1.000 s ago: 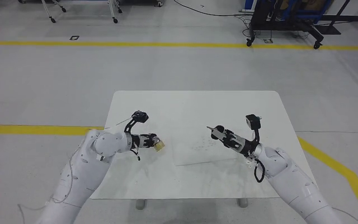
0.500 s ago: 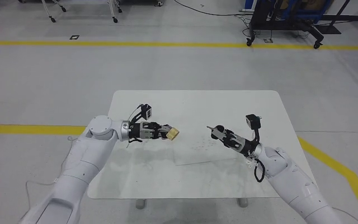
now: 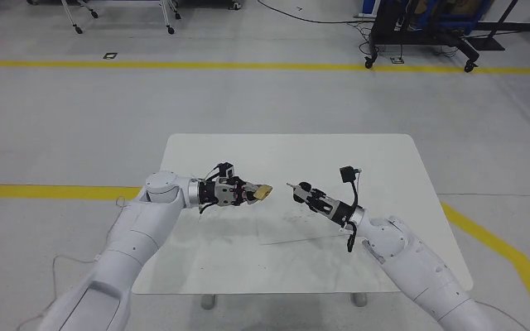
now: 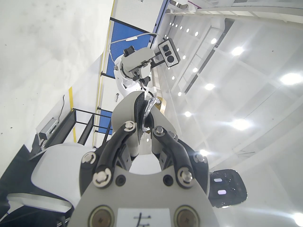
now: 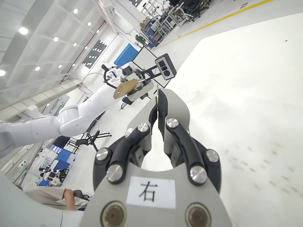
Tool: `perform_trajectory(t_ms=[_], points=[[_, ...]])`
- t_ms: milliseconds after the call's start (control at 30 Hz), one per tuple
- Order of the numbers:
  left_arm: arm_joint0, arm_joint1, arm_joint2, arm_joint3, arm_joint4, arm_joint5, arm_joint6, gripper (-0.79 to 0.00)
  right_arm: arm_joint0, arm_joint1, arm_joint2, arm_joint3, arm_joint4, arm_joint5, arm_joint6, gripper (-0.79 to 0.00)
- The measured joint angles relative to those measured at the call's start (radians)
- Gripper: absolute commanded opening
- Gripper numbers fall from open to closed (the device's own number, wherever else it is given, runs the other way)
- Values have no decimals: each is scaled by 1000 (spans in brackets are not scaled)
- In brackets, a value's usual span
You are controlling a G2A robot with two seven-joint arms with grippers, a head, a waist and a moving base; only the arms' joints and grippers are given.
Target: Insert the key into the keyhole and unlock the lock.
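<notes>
A brass padlock [image 3: 262,192] hangs above the white table [image 3: 373,157], a little left of centre. My left gripper [image 3: 245,194] is shut on its silver shackle [image 4: 151,102], and the brass body [image 4: 162,105] sticks out past the fingertips. My right gripper [image 3: 301,192] is shut on the thin metal key [image 3: 290,186], whose tip points at the padlock across a small gap. In the right wrist view the key blade [image 5: 157,90] stands edge-on between the pads of my right gripper [image 5: 158,96], with the padlock [image 5: 125,88] just beyond it.
Both grippers are raised above the table surface. Faint scuff marks [image 3: 300,217] dot the table below the right gripper. Yellow floor lines [image 3: 248,64] run behind and beside the table.
My left arm swung the padlock up and right toward the table's centre. My right arm carried the key left toward it, so the gap between key and padlock has narrowed.
</notes>
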Motion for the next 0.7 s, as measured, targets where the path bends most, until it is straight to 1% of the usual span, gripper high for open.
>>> perform_trajectory(t_ms=[67, 133, 400, 500, 700], points=[[-25, -9, 12, 39, 9, -28, -8, -785, -3, -1, 2, -20, -4, 19, 6, -785], [-41, -12, 19, 57, 26, -51, -21, -785, -4, -1, 3, -23, -5, 21, 8, -785], [-40, -12, 18, 57, 25, -51, -21, -785, -3, -1, 3, -22, -5, 20, 8, -785], [-26, -11, 15, 31, 35, -69, 13, -785, -15, -2, 0, -40, 9, 30, 16, -785], [14, 6, -20, -50, 93, -137, 121, -785, -69, 4, 26, -114, 84, 103, 85, -785]])
